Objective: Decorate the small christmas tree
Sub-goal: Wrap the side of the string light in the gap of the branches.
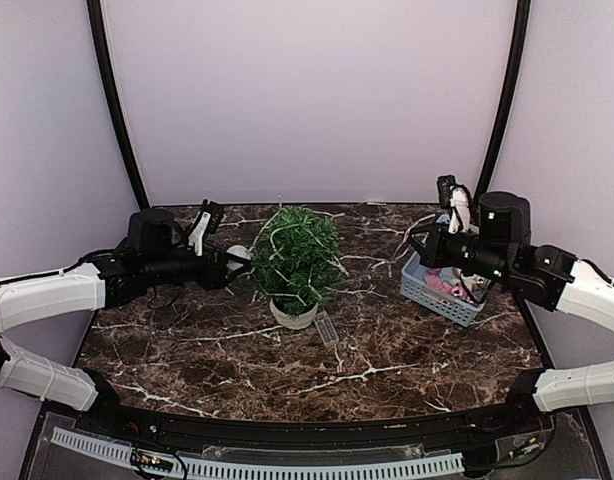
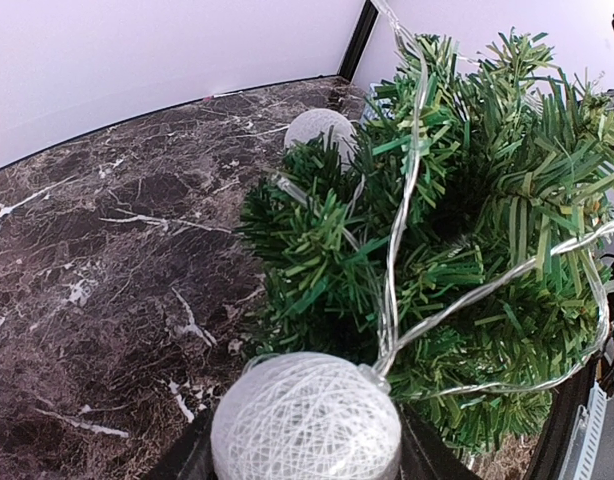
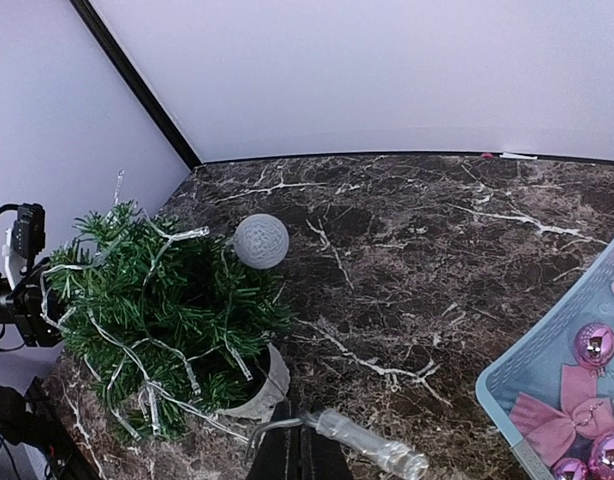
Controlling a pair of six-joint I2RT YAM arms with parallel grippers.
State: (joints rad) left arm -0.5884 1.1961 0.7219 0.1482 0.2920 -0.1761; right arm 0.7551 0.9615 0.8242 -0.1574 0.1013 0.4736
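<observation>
The small bushy dark-green artificial Christmas tree (image 1: pixel 295 255) stands upright in its pale round pot (image 1: pixel 293 314) near the middle of the dark brown marbled table (image 1: pixel 187 350), well apart from the light blue slatted plastic basket (image 1: pixel 439 291) on the right. We see a clear-wired string of lights (image 2: pixel 407 200) draped over its branches. The left gripper (image 2: pixel 307 455) sits just beside the tree's left side, its fingers closed partway around a white woven thread ball (image 2: pixel 305 415) on that string. A second white ball (image 3: pixel 260 241) hangs at the tree's far side. The right gripper (image 3: pixel 297 452) hovers over the basket with its jaws pressed together and the light string's clear end piece between them. Pink shiny baubles (image 3: pixel 594 343) lie in the basket.
</observation>
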